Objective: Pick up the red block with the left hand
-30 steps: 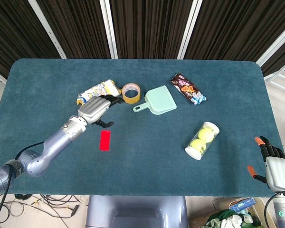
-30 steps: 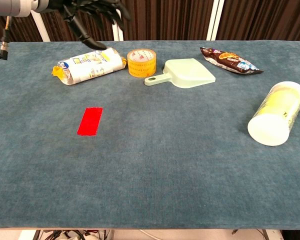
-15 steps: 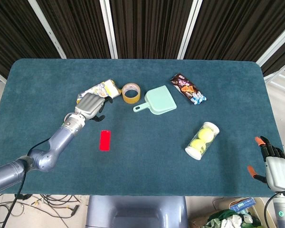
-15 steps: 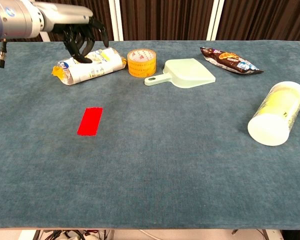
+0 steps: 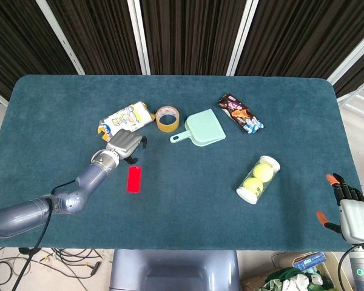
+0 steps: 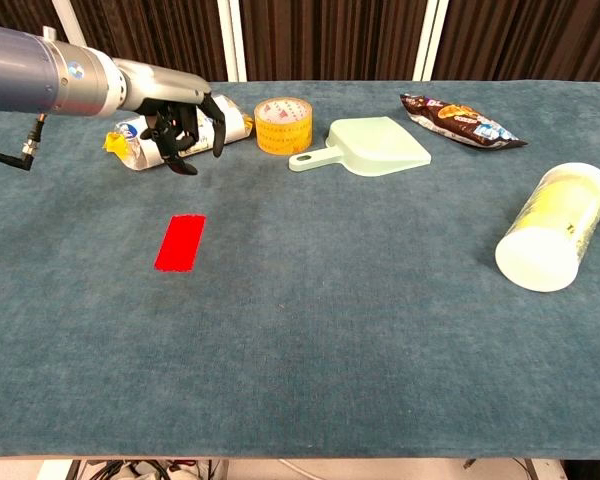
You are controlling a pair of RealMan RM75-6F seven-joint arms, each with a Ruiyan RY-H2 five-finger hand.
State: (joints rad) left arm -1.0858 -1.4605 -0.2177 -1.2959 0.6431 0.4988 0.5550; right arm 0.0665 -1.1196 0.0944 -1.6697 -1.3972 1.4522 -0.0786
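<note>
**Left hand above and behind red block, no contact**

Red block [image 5: 134,179] flat on blue tabletop [image 5: 188,200], long axis pointing away from robot, toward the left-front area; nothing touching it. Seen in chest view at [image 6: 180,242].

Left hand [image 5: 125,145] held just behind block, palm down, fingers [image 6: 185,136] apart and curved downward, holding nothing. In chest view hand [image 6: 178,120] overlaps the snack bag [image 5: 124,117] behind it; contact with bag cannot be told. Gap visible between fingertips and block in both views.

Right hand [image 5: 352,215] off the tabletop's right front corner, fingers spread, empty; seen in head view only.

Other items on tabletop:
- Tape roll [image 5: 167,118] just right of snack bag, flat on its side, hole facing up.
- Pale green dustpan [image 5: 201,129] beside tape roll, handle pointing toward the roll.
- Dark snack packet [image 5: 239,113] further right, near back.
- Clear tube of tennis balls [image 5: 258,179] lying on its side at right, well apart from block.
</note>
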